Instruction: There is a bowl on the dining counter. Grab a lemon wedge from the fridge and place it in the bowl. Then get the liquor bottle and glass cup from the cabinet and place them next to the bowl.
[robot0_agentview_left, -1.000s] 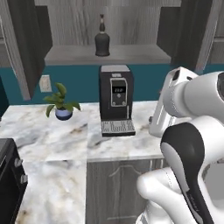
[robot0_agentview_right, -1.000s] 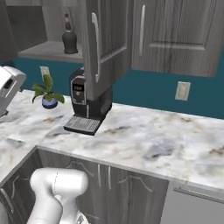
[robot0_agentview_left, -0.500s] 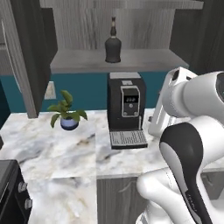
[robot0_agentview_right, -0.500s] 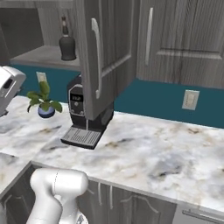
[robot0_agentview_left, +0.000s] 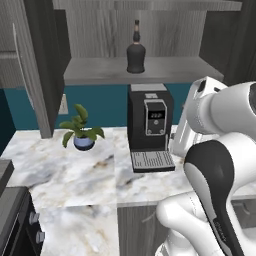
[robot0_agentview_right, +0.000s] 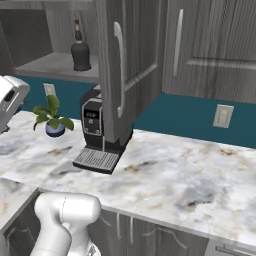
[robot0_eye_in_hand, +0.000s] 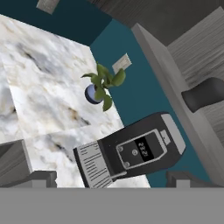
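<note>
On marble counter, coffee machine beneath open cabinet.

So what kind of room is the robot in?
It looks like a kitchen: a black coffee machine sits on a white marbled stone counter, and above it an open grey wooden cabinet holds a dark glass bottle.

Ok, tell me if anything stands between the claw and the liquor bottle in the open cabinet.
Nothing visible blocks it. The liquor bottle stands alone on the cabinet shelf, with the cabinet door swung open. The coffee machine sits on the counter directly below the shelf, so it's under the bottle, not in front. The open claw holds nothing.
</note>
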